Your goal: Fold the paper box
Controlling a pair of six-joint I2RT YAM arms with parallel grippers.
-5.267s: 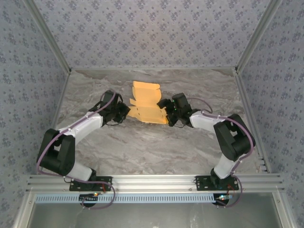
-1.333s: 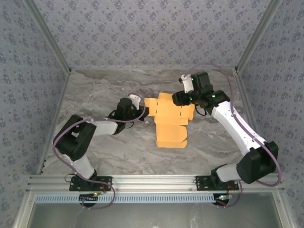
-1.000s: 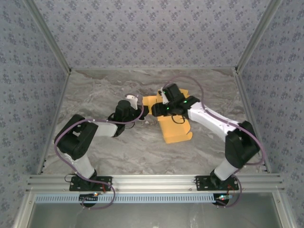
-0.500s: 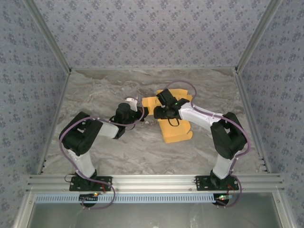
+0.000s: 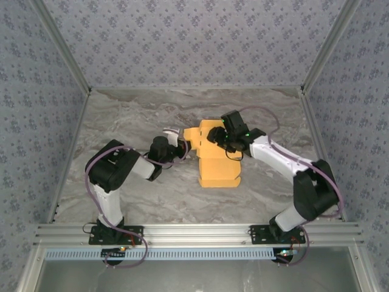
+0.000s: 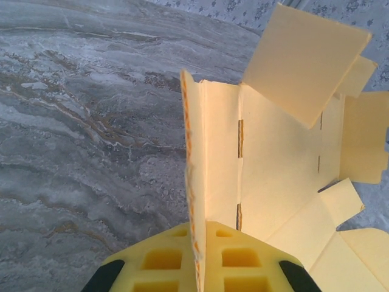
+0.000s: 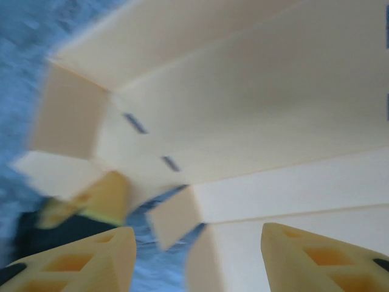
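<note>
The left gripper pinches an upright edge flap of the paper box; its fingers are cut off at the picture's bottom. The box lies near the centre of the table. The right gripper, blurred, is spread just over the box and covers part of its far panel.

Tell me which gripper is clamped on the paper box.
The left gripper, pinching the raised edge of the paper box; the right gripper is open.

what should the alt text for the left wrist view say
The left gripper, at the bottom edge of the picture, is shut on a thin upright panel of the yellow-orange paper box. The rest of the box spreads to the right with creased panels, slots and one raised flap, over a grey marbled table.
</note>
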